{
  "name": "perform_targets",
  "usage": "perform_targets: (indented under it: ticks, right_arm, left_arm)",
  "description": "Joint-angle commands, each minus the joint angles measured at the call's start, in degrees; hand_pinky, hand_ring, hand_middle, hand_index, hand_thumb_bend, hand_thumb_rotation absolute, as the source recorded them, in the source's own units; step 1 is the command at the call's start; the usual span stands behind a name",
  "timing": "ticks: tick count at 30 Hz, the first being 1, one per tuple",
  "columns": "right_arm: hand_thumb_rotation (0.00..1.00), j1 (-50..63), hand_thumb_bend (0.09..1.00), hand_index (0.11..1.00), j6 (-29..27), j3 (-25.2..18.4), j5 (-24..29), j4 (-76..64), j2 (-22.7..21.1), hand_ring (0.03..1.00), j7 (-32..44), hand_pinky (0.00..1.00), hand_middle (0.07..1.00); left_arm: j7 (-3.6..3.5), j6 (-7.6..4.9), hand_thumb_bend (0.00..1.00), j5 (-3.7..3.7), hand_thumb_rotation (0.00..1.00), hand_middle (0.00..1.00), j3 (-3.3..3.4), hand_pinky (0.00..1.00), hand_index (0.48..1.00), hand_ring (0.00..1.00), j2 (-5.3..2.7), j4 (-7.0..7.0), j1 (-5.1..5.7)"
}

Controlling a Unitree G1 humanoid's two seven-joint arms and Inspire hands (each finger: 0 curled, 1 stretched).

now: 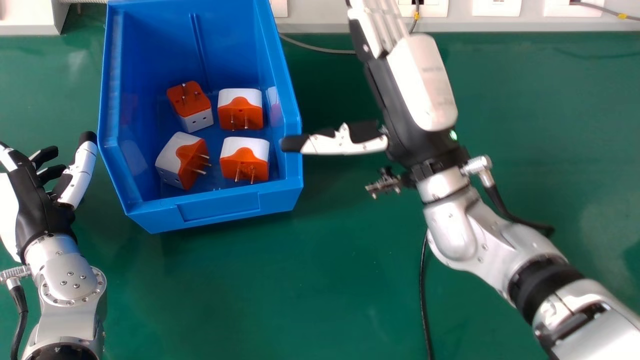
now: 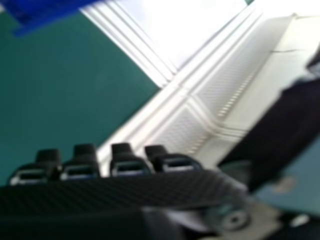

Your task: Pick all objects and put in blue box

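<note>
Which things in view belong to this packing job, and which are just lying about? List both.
Part of the job:
- blue box
- four orange-and-white plug adapters, all inside it
- right robot hand, right of the box

Just about:
- grey cable behind the box
- black cable by the right arm
- white socket plates along the back

Bright, diffuse light leaves soft shadows beside the blue box (image 1: 217,206) and a pale sheen on the green tabletop (image 1: 300,290). In the right hand view, glare washes out a white surface (image 2: 175,25).
</note>
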Motion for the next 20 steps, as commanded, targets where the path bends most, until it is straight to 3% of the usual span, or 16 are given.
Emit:
perform_targets:
  ticks: [1,4,9,11,20]
  right_arm:
    - [0.77,1.32,0.887,1.000,-2.26,-1.68,2.17,1.75,-0.18,1.000,1.51,0.99,1.000]
    - [0.87,3.28,0.843,1.000,-3.06,-3.60,4.99,4.31,0.64,1.000,6.35,0.98,1.000]
    - [0.94,5.23,0.830,1.000,-0.16,-15.16,22.10,7.67,5.58,1.000,30.08,0.94,1.000]
    - [0.95,5.00,0.830,1.000,1.67,-18.34,26.31,7.65,7.07,1.000,35.48,0.93,1.000]
    - [0.98,5.57,0.818,1.000,4.55,-20.52,26.52,6.80,7.82,1.000,39.61,0.93,1.000]
  left_arm:
    - [-1.23,0.51,0.64,0.18,0.56,0.81,-0.49,0.61,0.871,0.75,-0.31,0.25,0.56]
    - [-1.64,0.32,0.64,0.16,0.56,0.81,-0.33,0.61,0.871,0.75,0.11,0.52,0.78]
    - [-2.49,0.21,0.64,0.20,0.56,0.81,-0.11,0.61,0.871,0.75,1.12,-0.66,1.90]
    - [-2.71,0.06,0.64,0.36,0.56,0.82,-0.14,0.61,0.872,0.75,1.62,-0.68,2.18]
    - [-1.75,0.30,0.64,2.24,0.55,0.81,-1.08,0.60,0.868,0.74,2.53,-1.30,3.16]
